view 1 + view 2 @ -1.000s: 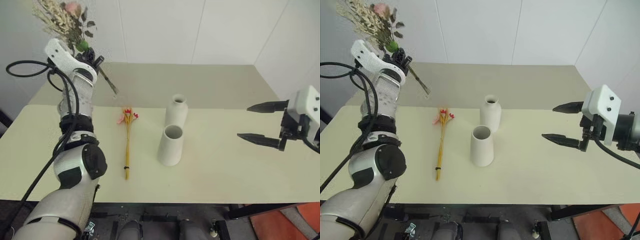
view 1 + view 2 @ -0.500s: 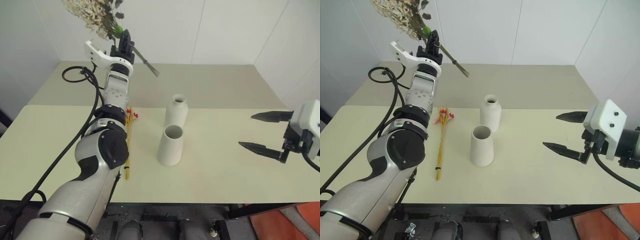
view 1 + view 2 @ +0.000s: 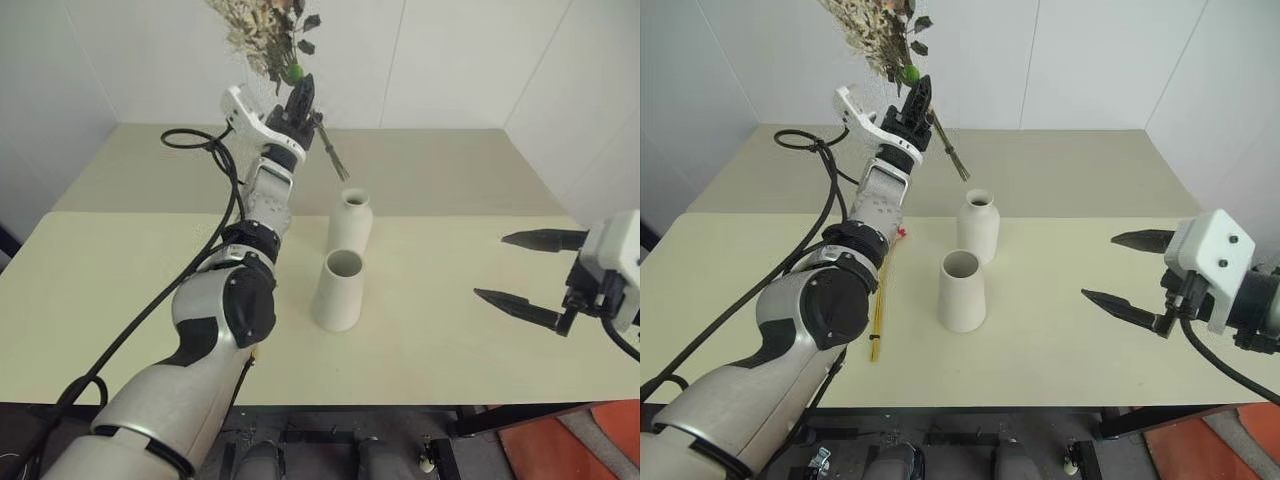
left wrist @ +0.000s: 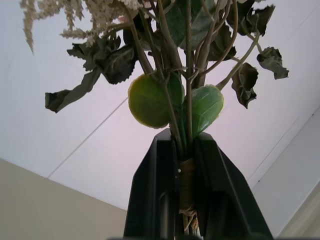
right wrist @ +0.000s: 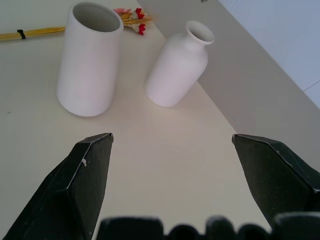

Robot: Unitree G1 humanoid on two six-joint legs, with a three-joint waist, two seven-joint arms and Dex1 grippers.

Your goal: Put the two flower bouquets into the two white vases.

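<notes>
My left gripper (image 3: 303,92) is raised and shut on the stems of the bushy bouquet (image 3: 262,30), whose cream sprays and dark leaves stand above it. Its stem ends (image 3: 338,165) hang just above and behind the bottle-shaped white vase (image 3: 350,222). In the left wrist view the black fingers (image 4: 160,190) clamp the tied stems under green leaves (image 4: 150,100). The wide-mouthed white vase (image 3: 340,290) stands just in front of the bottle. The slim yellow bunch (image 3: 878,320) lies on the table, partly behind my left arm. My right gripper (image 3: 1098,266) hovers open at the right, empty.
The cream table (image 3: 450,180) has a seam across its middle and meets white walls at the back. In the right wrist view, both vases (image 5: 90,60) (image 5: 179,67) stand ahead of the open fingers, with the slim bunch's red blooms (image 5: 131,16) beyond them.
My left arm has swung right with the bushy bouquet, from the table's left side to just behind the bottle vase. The right gripper has stayed open, almost still.
</notes>
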